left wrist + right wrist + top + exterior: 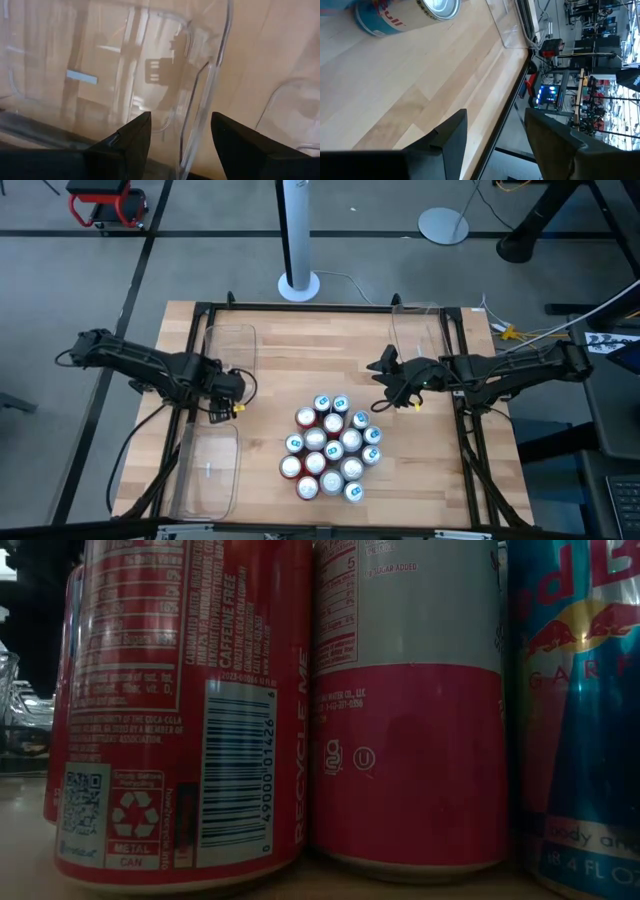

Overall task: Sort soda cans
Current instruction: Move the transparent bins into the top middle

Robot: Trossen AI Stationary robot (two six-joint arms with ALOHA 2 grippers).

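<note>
Several soda cans (331, 446) stand upright in a tight cluster on the wooden table, toward its near edge, silver tops up. The low view shows them close: a red can (180, 710), a silver-and-red can (410, 700) and a teal-blue can (580, 710). My right gripper (383, 383) hovers open just beyond the cluster on its right; its wrist view (495, 140) shows one teal can (405, 15) standing ahead. My left gripper (232, 392) is open at the table's left, its fingers (135, 142) standing either side of a clear bin's wall (200, 100).
Two clear plastic bins sit along the left side, one far (230, 348) and one near (210, 470). A third clear bin (415, 330) stands at the far right. A black frame (470, 450) runs around the table. Bare wood lies between the bins and the cans.
</note>
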